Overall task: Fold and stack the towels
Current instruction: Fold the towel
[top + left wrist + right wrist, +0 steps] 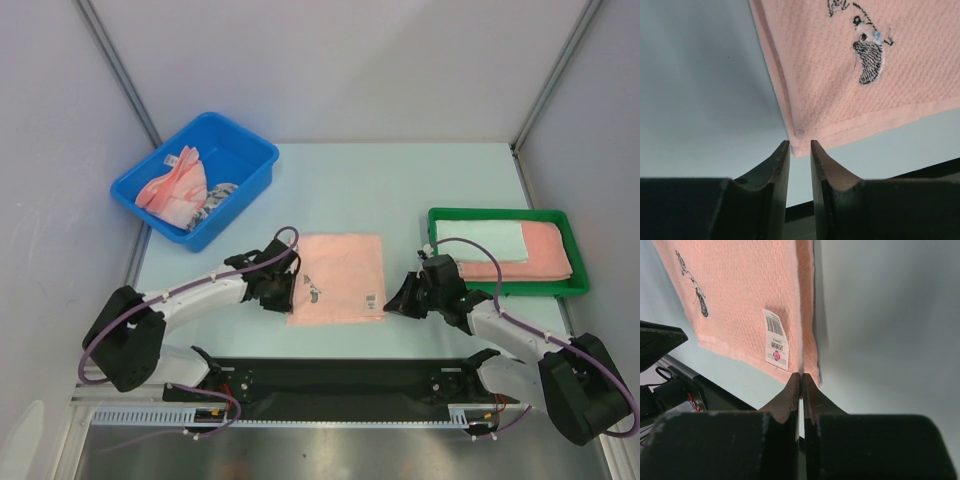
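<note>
A salmon-pink towel (338, 275) lies flat in the middle of the table, with a small embroidered animal (867, 62) and a white label (776, 337). My left gripper (290, 290) is at its near left corner; in the left wrist view the left gripper (800, 145) is open a little, its tips either side of the pink towel's (840, 65) corner. My right gripper (392, 300) is at the near right corner. In the right wrist view the right gripper (801, 375) is shut, tips against the pink towel's (740, 305) hem; whether it pinches cloth does not show.
A green tray (500, 215) at the right holds a folded pink towel (545, 250) with a pale mint towel (490, 240) on it. A blue bin (245, 150) at the back left holds several crumpled towels (178, 185). A black bar runs along the near edge.
</note>
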Robot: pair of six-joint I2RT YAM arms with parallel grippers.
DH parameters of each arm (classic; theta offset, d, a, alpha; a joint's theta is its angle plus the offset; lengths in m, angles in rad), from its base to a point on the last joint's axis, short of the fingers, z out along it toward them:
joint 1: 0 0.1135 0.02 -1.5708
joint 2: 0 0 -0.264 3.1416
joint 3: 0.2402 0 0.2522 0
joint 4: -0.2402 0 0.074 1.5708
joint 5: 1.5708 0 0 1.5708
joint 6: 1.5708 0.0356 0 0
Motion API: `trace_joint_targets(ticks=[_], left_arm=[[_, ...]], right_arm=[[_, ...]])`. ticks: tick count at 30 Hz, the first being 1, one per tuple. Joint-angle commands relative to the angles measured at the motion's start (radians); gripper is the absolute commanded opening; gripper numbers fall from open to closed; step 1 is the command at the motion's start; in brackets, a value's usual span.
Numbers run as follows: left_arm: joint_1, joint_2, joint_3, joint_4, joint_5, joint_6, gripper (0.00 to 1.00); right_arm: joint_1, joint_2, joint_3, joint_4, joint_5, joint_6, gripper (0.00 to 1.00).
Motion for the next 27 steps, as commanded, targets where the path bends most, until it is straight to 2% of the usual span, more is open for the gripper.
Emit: trace_joint_targets(ticks=[1,9,15,19,23,26,27], left_arm=[[0.022,-0.003,-0.023,0.112,0.031,-0.081,0.28],[0.042,0.016,-0.072,0.181,0.027,-0.098,0.28],[0.042,0.045,-0.071,0.188,0.025,-0.096,0.24],[0.042,0.057,-0.068,0.185,0.022,-0.095,0.2],[0.044,0.065,-0.06,0.162,0.013,-0.096,0.04],[0.042,0.054,-0.029,0.108,-0.001,-0.09,0.0],[0.042,0.04,-0.005,0.09,-0.043,-0.084,0.0]], right_arm=[[0.004,-0.014,-0.009,0.008,0.012,-0.02,0.02],[0.004,-0.027,-0.003,0.0,0.013,-0.02,0.01],[0.004,-0.028,0.0,0.0,0.017,-0.02,0.0],[0.004,-0.033,-0.002,-0.001,0.02,-0.02,0.0],[0.002,-0.039,0.004,-0.012,0.026,-0.025,0.0],[0.004,-0.042,0.021,-0.024,0.033,-0.029,0.0],[0.004,-0.042,0.024,-0.027,0.033,-0.033,0.0]])
